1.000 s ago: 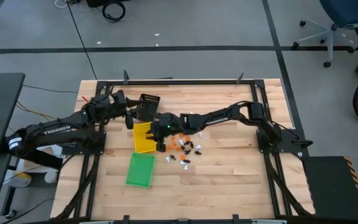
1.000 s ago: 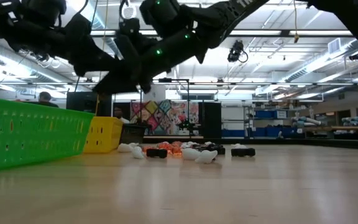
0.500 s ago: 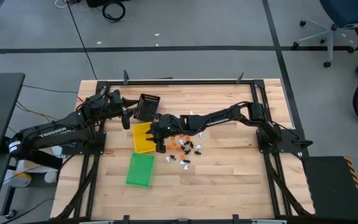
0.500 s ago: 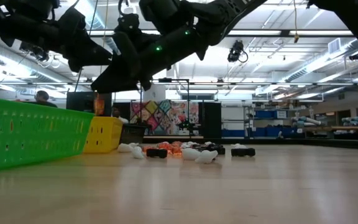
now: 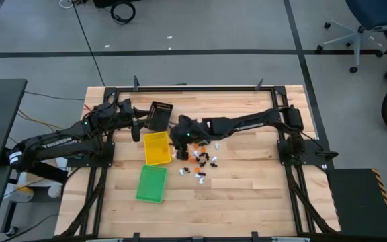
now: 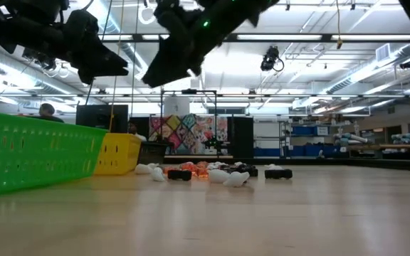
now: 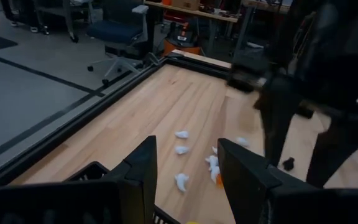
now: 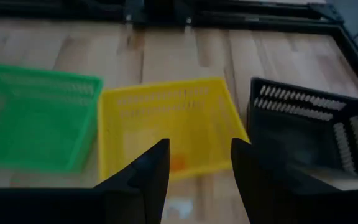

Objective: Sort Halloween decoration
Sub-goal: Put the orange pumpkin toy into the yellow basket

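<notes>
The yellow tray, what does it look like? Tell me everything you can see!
The yellow tray is a rectangular plastic basket with slotted walls, open on top, sitting flat on the wooden table. It lies between the black tray and the green tray, touching the green one. One small orange trinket lies inside.

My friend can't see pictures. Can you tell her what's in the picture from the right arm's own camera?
The right hand, fingers apart and empty, hangs over a yellow tray with a small orange trinket inside. On the wooden table, a green tray sits on one side and a black tray on the other.
</notes>
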Controlling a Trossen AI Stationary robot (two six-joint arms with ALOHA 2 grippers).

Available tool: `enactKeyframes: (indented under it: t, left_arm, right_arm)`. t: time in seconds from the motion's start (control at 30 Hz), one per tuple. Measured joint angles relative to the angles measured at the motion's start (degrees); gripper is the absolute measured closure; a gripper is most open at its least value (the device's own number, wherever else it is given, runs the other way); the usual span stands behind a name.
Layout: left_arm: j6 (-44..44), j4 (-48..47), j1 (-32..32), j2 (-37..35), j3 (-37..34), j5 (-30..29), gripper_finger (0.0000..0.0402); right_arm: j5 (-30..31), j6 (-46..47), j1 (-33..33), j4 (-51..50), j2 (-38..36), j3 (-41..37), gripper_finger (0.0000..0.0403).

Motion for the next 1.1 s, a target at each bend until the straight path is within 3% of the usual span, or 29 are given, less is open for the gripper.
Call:
enactKeyframes:
  t: [0.1,0.27,0.77,1.1]
  left_arm:
    - [0.0,0.1,-0.3,0.0,0.0,0.0,0.0260]
    - [-0.4,0.1,-0.3,0.0,0.0,0.0,0.0260]
    - [-0.6,0.4,-0.3,0.0,0.0,0.0,0.0260]
    - [-0.6,0.2,-0.3,0.4,0.1,0.0,0.0260]
  right_arm:
    - [2.6,0.2,1.3,-5.3,-0.4,-0.4,0.0228]
    - [1.5,2.7,1.2,-2.6,-0.3,-6.9,0.0228]
    - [-2.6,4.9,-2.8,23.3,-0.2,-26.6,0.0183]
    - [-3.1,4.6,-2.6,30.7,4.7,-28.8,0.0186]
